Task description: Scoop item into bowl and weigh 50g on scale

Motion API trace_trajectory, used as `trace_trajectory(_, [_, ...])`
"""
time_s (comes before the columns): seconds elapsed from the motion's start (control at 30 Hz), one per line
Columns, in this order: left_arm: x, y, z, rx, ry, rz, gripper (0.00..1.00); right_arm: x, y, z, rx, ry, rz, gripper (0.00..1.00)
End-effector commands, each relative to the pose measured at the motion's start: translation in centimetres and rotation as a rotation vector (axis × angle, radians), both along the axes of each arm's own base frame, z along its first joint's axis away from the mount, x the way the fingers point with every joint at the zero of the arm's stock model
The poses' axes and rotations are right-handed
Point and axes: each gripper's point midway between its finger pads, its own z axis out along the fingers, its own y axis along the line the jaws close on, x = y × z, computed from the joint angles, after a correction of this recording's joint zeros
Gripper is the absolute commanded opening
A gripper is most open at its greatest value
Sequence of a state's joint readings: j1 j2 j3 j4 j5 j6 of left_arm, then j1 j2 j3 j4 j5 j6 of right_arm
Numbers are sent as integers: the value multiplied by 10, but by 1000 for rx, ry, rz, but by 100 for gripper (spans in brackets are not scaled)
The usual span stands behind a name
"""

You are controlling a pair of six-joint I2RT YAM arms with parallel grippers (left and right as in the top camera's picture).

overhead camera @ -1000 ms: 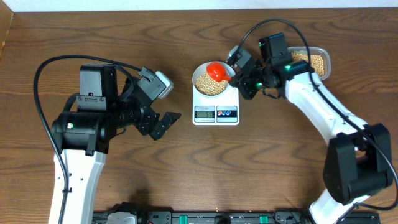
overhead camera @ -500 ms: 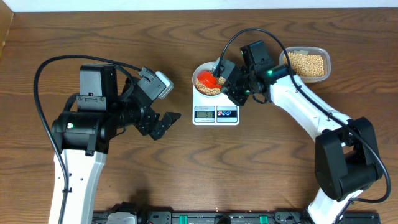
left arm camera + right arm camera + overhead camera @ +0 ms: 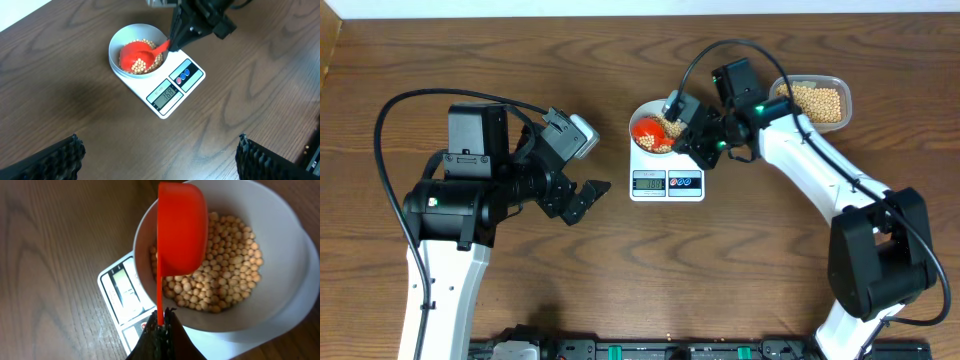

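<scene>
The right pincer [image 3: 692,134] is pinching the thin handle of a red-orange measuring scoop [image 3: 182,230], its fingers pressed together on the handle's end. It holds the scoop's cup inside the rim of the pale bowl [image 3: 642,108]. The left wrist view shows a few soybeans lying in the cup. The bowl stands on the far end of the white digital kitchen scale [image 3: 667,167], away from the display and buttons, near the middle of the wooden counter [image 3: 740,260]. The soybeans [image 3: 225,275] cover the bowl's bottom in a shallow heap, packed toward the side away from the scoop. The scale's grey display is lit with digits (too small to read with any certainty), with three round buttons beside it. To the right of the scale, behind the right arm, a clear plastic tub [image 3: 846,103] holds more of the same beans. The left pincer [image 3: 588,200] hovers over the bare counter to the left of the scale, apart from it, its fingers spread wide with nothing between them.
</scene>
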State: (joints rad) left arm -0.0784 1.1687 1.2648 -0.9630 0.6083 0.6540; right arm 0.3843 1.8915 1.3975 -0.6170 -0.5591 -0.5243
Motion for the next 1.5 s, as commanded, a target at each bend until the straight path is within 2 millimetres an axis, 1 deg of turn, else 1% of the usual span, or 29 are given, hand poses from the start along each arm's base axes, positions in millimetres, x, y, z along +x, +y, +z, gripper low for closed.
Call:
trace_trajectory(0.0, [1,-1,13,-21,-29,-3,99,3,1,20,163,101,-32,1])
trace_trajectory(0.07, [1,-1,13,-21,-29,-3,99,6,-6,30,238,143,-52,1])
trace_trajectory(0.17, [1,-1,13,-21,-29,-3,99,12,-17,31,251,163,-97,1])
trace_trajectory(0.27, [1,-1,13,-21,-29,-3,99,15,-22,31,257,176,-121,1])
trace_trajectory(0.37, [1,-1,13,-21,-29,-3,99,15,-23,32,261,172,-117,1])
trace_trajectory(0.5, [1,-1,13,-21,-29,-3,99,12,-17,33,254,141,-76,1])
trace_trajectory(0.63, [1,-1,13,-21,-29,-3,99,12,-19,50,252,93,-78,1])
trace_trajectory(0.7, [1,-1,13,-21,-29,-3,99,16,-25,61,216,32,-103,1])
trace_trajectory(0.73, [1,-1,13,-21,-29,-3,99,19,-29,63,176,-3,-125,1])
trace_trajectory(0.8, [1,-1,13,-21,-29,-3,99,25,-35,54,50,-86,-140,1])
trace_trajectory(0.87, [1,-1,13,-21,-29,-3,99,24,-30,49,-5,-128,-109,1])
trace_trajectory(0.93, [1,-1,13,-21,-29,-3,99,20,-22,52,-3,-141,-80,1])
trace_trajectory(1.0, [1,-1,13,-21,-29,-3,99,17,-18,51,-8,-139,-70,1])
trace_trajectory(1.33, [1,-1,13,-21,-29,-3,99,16,-16,51,-11,-143,-67,1])
trace_trajectory(1.47, [1,-1,13,-21,-29,-3,99,14,-14,58,-3,-156,-63,1])
